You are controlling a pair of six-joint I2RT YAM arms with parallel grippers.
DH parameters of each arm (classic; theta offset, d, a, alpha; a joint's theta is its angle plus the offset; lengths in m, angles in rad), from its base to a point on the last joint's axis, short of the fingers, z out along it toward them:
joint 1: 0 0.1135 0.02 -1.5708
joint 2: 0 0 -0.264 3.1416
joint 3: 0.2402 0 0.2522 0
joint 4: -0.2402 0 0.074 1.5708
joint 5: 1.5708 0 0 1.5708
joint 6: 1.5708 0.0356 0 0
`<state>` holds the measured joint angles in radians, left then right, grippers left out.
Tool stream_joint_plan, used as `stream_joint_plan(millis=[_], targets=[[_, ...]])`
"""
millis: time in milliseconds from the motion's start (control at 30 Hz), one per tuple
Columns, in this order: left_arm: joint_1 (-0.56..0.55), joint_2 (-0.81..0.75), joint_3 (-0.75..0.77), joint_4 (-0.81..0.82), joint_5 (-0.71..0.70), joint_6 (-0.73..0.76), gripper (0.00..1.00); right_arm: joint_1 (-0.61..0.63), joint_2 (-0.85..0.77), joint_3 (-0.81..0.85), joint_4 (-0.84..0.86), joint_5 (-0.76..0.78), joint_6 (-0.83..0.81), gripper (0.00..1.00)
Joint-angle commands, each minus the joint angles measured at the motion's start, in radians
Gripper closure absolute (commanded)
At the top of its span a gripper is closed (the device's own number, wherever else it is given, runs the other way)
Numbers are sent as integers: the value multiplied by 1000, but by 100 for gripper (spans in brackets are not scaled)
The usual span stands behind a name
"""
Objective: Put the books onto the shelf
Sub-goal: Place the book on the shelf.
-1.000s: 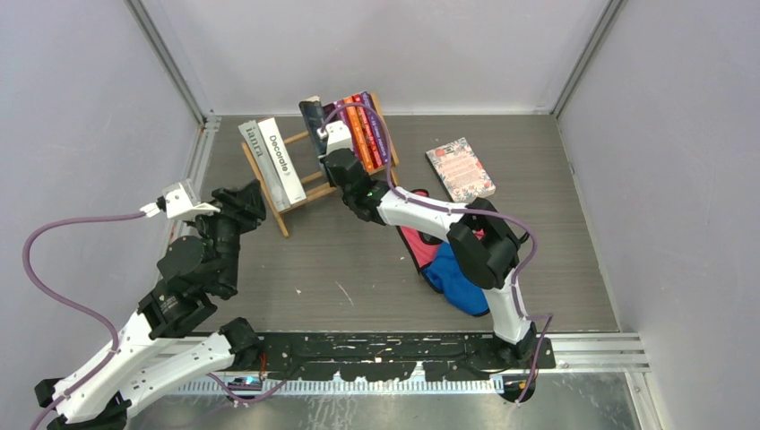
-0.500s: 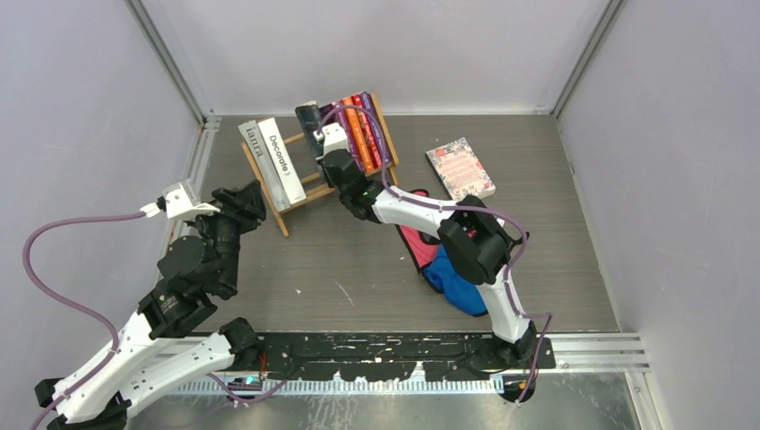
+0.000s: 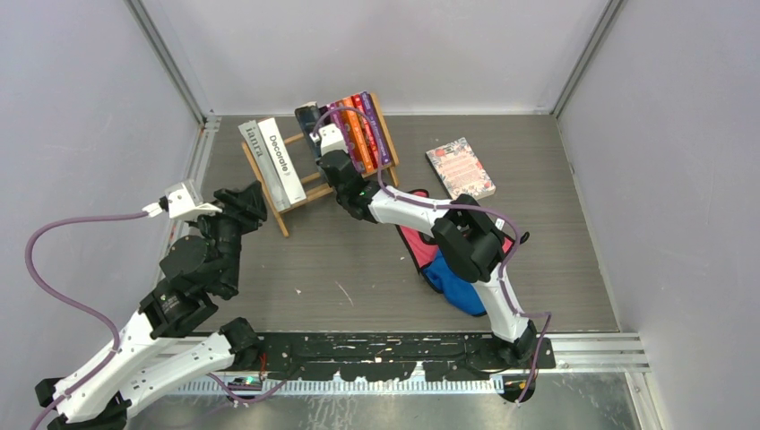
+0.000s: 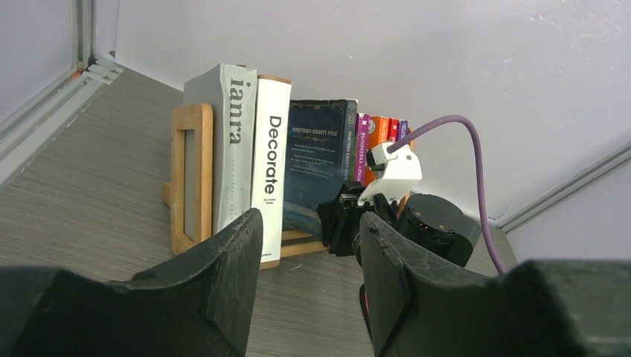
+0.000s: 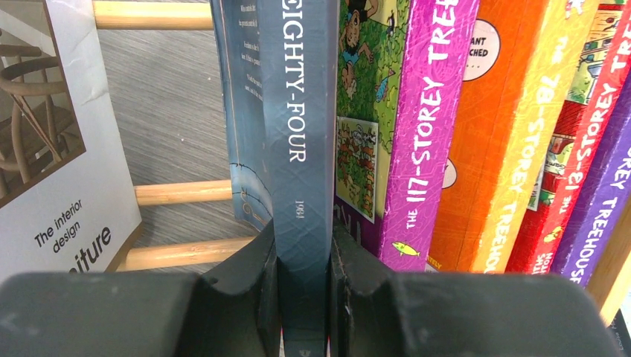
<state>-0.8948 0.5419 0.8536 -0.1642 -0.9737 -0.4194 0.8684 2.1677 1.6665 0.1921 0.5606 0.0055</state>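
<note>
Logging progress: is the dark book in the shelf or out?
In: dark book upright between Decorate and purple paperback; right gripper shut on its spine.

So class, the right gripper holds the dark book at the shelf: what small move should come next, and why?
Probably open the right gripper and back straight off: the dark book it clamps by the spine already stands in the shelf, beside the purple book.
</note>
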Motion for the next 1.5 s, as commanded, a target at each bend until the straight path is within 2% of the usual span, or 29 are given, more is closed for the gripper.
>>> stream_joint_plan(millis=[0, 67, 133, 267, 333, 400, 1033, 1300, 1467], targets=[[0, 6, 2, 18, -20, -12, 49, -11, -29, 69, 109, 77, -16, 99], [0, 8, 3, 18, -19, -12, 49, -10, -32, 59, 116, 85, -15, 99], [0, 8, 4, 17, -19, -13, 49, -9, -35, 48, 121, 87, -13, 92], [0, 12, 7, 18, -17, -13, 49, -7, -47, 37, 127, 89, -14, 62], [1, 14, 8, 17, -16, -13, 49, -5, -54, 35, 127, 90, -18, 51], [0, 17, 10, 16, -14, -14, 49, -3, -62, 36, 123, 93, -22, 45], [1, -2, 58, -91, 19, -64, 50, 60, -260, -75, 162, 197, -95, 43], [0, 66, 87, -131, 115, -66, 51, 65, -449, -251, 171, 316, -46, 37], [-1, 141, 99, -138, 191, -89, 52, 21, -578, -386, 140, 371, 13, 34]])
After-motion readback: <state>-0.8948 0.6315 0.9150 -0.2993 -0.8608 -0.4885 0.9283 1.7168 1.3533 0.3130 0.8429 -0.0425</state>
